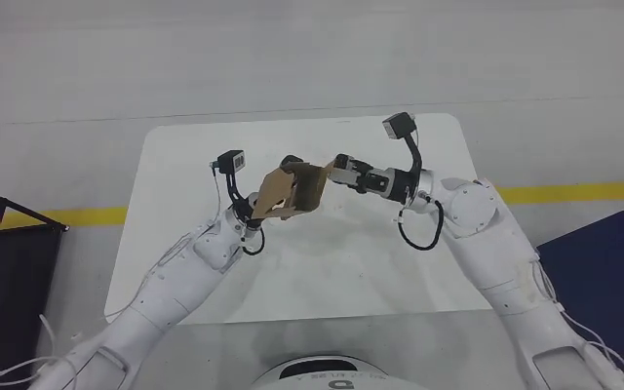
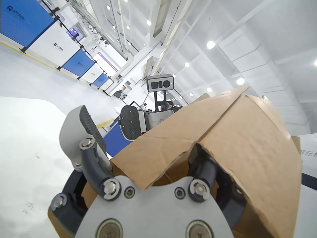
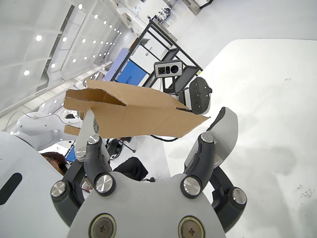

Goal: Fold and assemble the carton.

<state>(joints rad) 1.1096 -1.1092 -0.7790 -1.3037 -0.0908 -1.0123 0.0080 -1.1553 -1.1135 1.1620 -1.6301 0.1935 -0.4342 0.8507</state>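
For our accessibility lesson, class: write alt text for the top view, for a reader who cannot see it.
A partly folded brown cardboard carton is raised above the white table, between the robot's two claws. The left claw is at one end and the right claw at the other.

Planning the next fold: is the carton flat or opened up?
Partly opened. In the right wrist view one end of the carton gapes hollow between two walls, and its flaps stick out unfolded.

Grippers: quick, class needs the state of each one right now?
Left gripper: open, carton draped over one side, not clamped.
Right gripper: open, holding nothing; carton corner lies between its fingers.
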